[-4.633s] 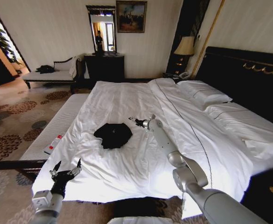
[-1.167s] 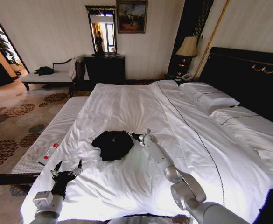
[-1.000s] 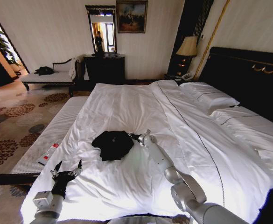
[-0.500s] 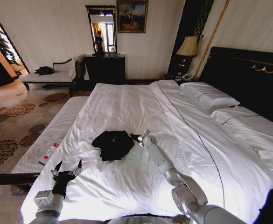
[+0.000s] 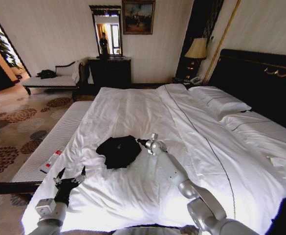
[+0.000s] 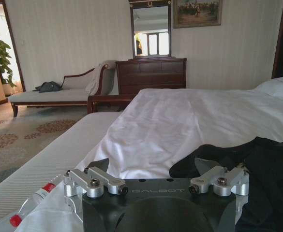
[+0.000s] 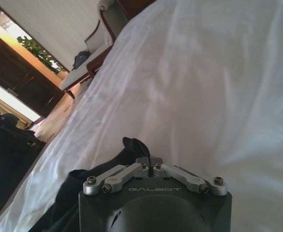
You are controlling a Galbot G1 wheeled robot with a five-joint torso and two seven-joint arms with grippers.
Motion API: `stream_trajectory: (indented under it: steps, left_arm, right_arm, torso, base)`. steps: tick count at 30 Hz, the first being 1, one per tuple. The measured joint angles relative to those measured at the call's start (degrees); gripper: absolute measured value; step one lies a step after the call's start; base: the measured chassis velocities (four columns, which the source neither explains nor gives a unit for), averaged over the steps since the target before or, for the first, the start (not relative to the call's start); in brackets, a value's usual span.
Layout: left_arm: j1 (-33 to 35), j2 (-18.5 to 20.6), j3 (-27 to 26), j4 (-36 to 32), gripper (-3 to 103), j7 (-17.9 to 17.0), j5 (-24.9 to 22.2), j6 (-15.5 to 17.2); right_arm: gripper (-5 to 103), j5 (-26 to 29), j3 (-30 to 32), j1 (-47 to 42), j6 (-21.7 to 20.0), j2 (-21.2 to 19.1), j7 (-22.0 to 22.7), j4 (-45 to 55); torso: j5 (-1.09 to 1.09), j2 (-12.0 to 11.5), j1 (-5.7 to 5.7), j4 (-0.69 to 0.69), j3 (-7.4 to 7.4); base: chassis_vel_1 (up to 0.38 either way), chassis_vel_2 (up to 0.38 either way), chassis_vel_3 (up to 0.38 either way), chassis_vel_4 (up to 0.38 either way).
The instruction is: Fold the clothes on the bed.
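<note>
The clothes [image 5: 117, 152], a black T-shirt, lie spread out roughly flat on the white bed [image 5: 133, 105], on its near left part. My right gripper [image 5: 139, 142] reaches across the sheet to the shirt's right edge. In the right wrist view the right gripper [image 7: 148, 162] is shut, and a flap of the black clothes [image 7: 132, 143] sticks out at its tips. My left gripper [image 5: 69, 177] hovers open at the bed's near left corner, apart from the clothes. In the left wrist view the left gripper [image 6: 156, 166] has the clothes [image 6: 269, 166] ahead and to one side.
A white bench [image 5: 59, 132] runs along the bed's left side, with a red-and-white bottle [image 5: 50, 161] on it. White pillows [image 5: 221, 100] lie against the dark headboard [image 5: 260, 81] on the right. A chaise [image 5: 52, 79], a dark dresser [image 5: 109, 71] and a lamp [image 5: 195, 49] stand by the far wall.
My right gripper came from right of the clothes to their right edge. In the last half second its wrist rose slightly and shifted right. The left arm stayed still.
</note>
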Motion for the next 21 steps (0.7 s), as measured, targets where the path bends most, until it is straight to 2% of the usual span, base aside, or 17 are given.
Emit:
stream_trajectory:
  steps: [2, 8, 10, 12, 14, 17, 20, 21]
  left_arm:
    - [-0.2, 0.3, -0.2, 0.0, 101, -0.2, -0.5, 0.2]
    - [-2.2, 2.7, -1.6, 0.7, 98, -0.8, -4.0, 1.2]
    - [-3.9, 4.5, -2.1, 1.7, 96, -1.5, -6.5, 2.0]
    - [-7.3, 7.3, -2.5, 3.6, 98, -2.2, -10.1, 2.9]
    - [-8.3, 8.0, -2.5, 4.2, 98, -2.4, -11.3, 3.1]
    - [-14.8, 12.1, -1.8, 8.7, 100, -3.0, -17.8, 4.0]
    - [-17.1, 13.3, -1.1, 10.5, 103, -3.3, -19.7, 4.0]
    - [-20.6, 15.2, 0.3, 14.1, 101, -3.6, -23.2, 4.0]
  right_arm:
    - [0, 0.1, -0.4, 0.0, 0.1, -0.1, 0.1, 0.5]
    - [0, 0.8, -2.2, 0.1, 0.3, -0.2, 0.7, 2.2]
    - [0, 0.8, -2.8, 0.2, 0.3, -0.2, 0.9, 2.4]
    - [0, 0.8, -3.2, 0.2, 0.3, -0.2, 1.2, 2.4]
    - [0, 0.9, -3.3, 0.1, 0.3, -0.3, 1.3, 2.5]
    - [0, 1.7, -3.7, 0.0, 0.3, -1.1, 2.2, 3.2]
    - [0, 2.2, -4.1, 0.0, 0.3, -1.5, 2.5, 3.5]
    - [0, 2.6, -4.9, 0.1, 0.3, -2.1, 2.8, 3.6]
  torso:
    - [-0.01, 0.0, 0.0, 0.0, 0.0]
    - [0.0, 0.0, 0.0, 0.0, 0.0]
    - [-0.01, 0.0, 0.0, 0.0, 0.0]
    - [-0.01, 0.0, 0.0, 0.01, 0.0]
    - [-0.01, 0.0, 0.0, 0.01, 0.0]
    - [-0.01, 0.0, 0.0, -0.01, 0.01]
    - [-0.01, 0.0, 0.0, -0.01, 0.01]
    - [0.0, 0.0, 0.0, -0.04, 0.01]
  base:
    - [0.0, 0.0, 0.0, 0.0]
    - [0.0, 0.0, 0.0, 0.0]
    - [0.0, 0.0, 0.0, 0.0]
    - [0.0, 0.0, 0.0, 0.0]
    - [0.0, 0.0, 0.0, 0.0]
    - [0.0, 0.0, 0.0, 0.0]
    - [0.0, 0.0, 0.0, 0.0]
    - [0.0, 0.0, 0.0, 0.0]
